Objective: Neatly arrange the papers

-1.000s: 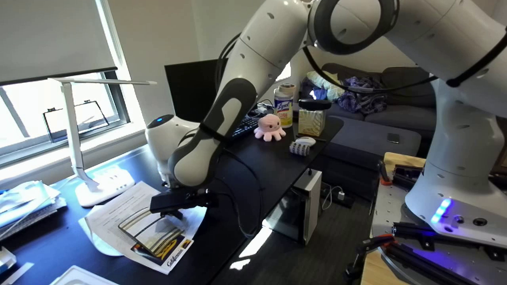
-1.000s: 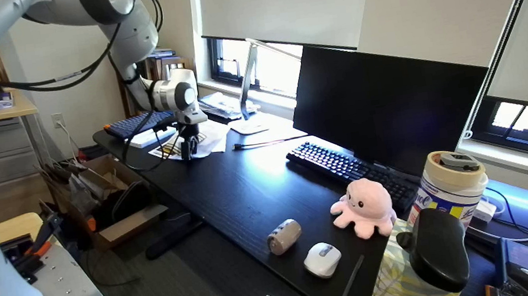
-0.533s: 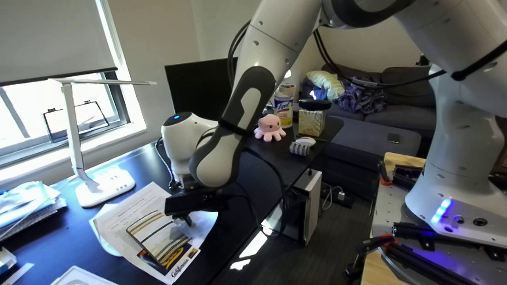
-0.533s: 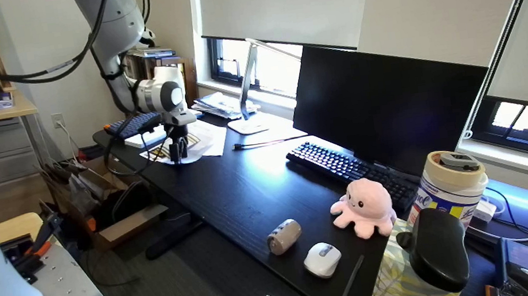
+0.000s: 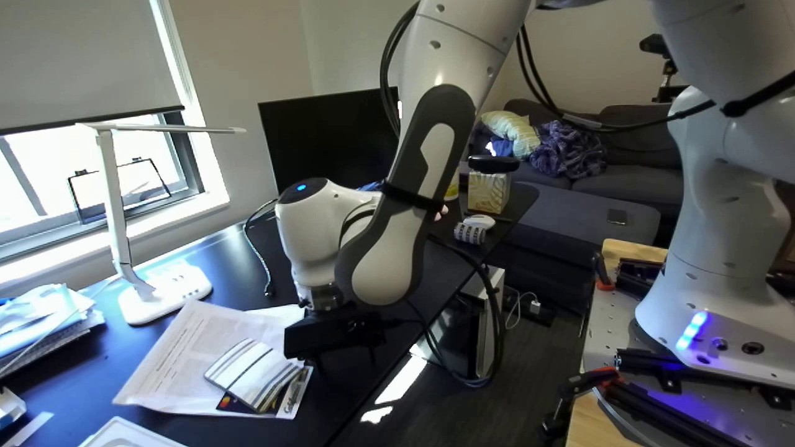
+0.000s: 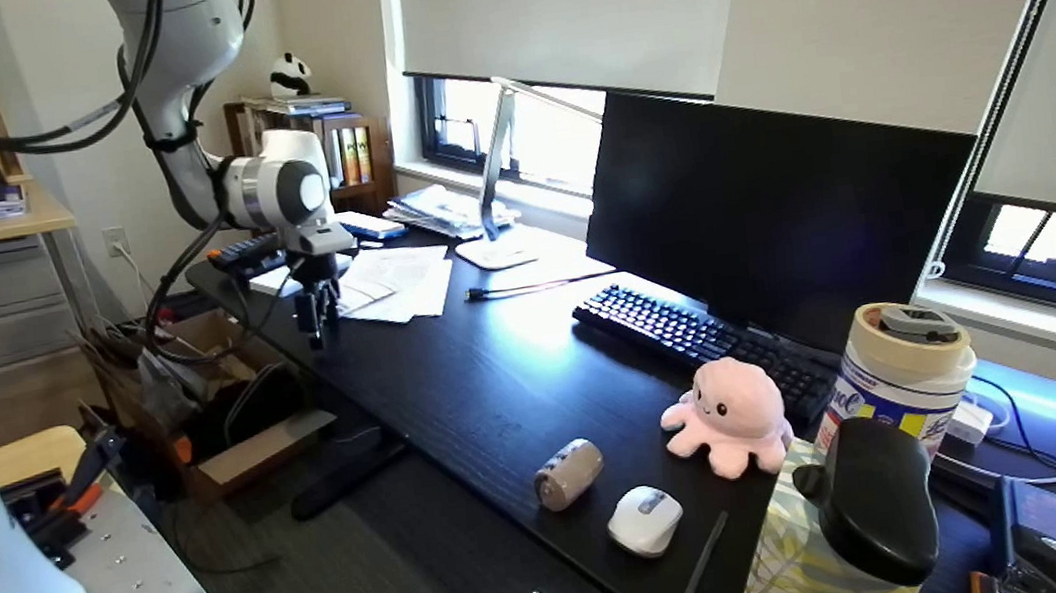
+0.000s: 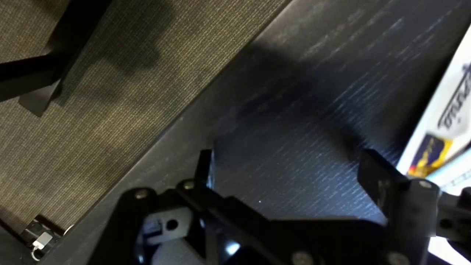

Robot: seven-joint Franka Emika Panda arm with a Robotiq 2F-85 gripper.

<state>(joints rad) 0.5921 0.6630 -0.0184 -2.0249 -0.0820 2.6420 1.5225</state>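
1. 1 gripper [image 7: 289,167], jaws wide apart, holding nothing, near the tabletop's [image 6: 457,376] edge opposite 2 windows [image 6: 560,149].
2. 1 loose pile of papers [image 5: 174,366], sheets uncountable, between that edge and 1 lamp [image 5: 112,192].
3. 1 mouse [image 6: 645,522], 1 plush octopus [image 6: 732,417].

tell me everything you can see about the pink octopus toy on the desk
The pink octopus toy looks like soft plush, with a round head, a small face with dark eyes, and stubby rounded legs. It sits upright on the black desk, between the keyboard and the white mouse; whether it touches the keyboard I cannot tell. Its back is hidden, and in an exterior view the arm covers nearly all of it.
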